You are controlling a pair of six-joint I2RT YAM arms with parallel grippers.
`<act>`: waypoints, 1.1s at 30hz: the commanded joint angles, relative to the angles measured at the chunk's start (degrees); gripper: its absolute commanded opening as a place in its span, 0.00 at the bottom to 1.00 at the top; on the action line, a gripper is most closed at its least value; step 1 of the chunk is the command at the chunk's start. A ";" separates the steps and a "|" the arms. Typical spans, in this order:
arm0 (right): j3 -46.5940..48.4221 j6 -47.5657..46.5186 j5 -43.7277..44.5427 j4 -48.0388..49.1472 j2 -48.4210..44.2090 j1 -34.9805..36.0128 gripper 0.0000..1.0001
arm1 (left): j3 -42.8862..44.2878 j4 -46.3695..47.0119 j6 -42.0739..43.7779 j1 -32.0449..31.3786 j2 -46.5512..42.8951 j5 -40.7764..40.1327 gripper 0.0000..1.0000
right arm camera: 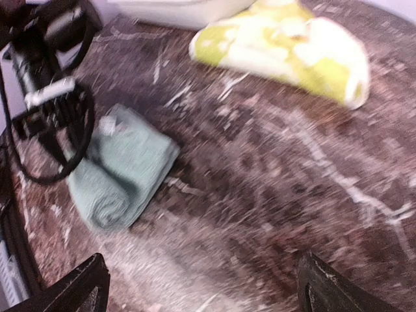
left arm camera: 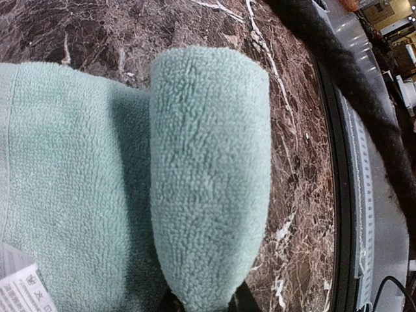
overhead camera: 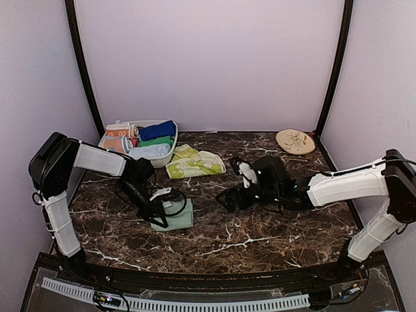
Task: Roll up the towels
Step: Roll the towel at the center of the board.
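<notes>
A pale mint green towel [overhead camera: 177, 216] lies left of centre on the marble table, partly rolled. Its rolled end [left arm camera: 208, 175] runs up from between my left gripper's jaws, and the flat part [left arm camera: 65, 195] spreads to the left. My left gripper [overhead camera: 156, 218] [left arm camera: 201, 302] is shut on that roll. My right gripper [overhead camera: 227, 198] [right arm camera: 201, 292] hovers to the towel's right, open and holding nothing. From there the mint towel [right arm camera: 123, 169] sits apart from it, ahead and to the left. A yellow-green patterned towel [overhead camera: 194, 162] [right arm camera: 286, 49] lies crumpled further back. A blue towel [overhead camera: 158, 130] sits in the basket.
A white basket [overhead camera: 170, 153] [right arm camera: 182, 10] at the back left holds several rolled towels. The round beige plate [overhead camera: 295, 140] lies at the back right. A white label [left arm camera: 19, 286] shows on the mint towel. The table's front edge [left arm camera: 344, 214] runs close to the roll.
</notes>
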 commanded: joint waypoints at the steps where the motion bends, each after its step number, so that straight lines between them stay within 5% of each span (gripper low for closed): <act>1: -1.18 -5.08 10.07 8.74 -2.25 -3.78 1.00 | 0.56 -8.94 1.98 0.89 3.71 -0.77 0.01; 6: -4.88 -42.22 15.58 16.63 0.10 12.45 0.98 | 1.71 -9.19 1.49 1.24 5.43 -0.98 0.01; 16: 5.95 -68.26 24.06 21.93 19.94 25.54 0.73 | 2.24 -9.05 1.79 2.22 6.42 -2.34 0.01; 33: 18.97 -72.62 21.68 21.45 34.01 20.78 0.45 | 2.26 -9.16 3.78 2.22 5.66 -5.07 0.07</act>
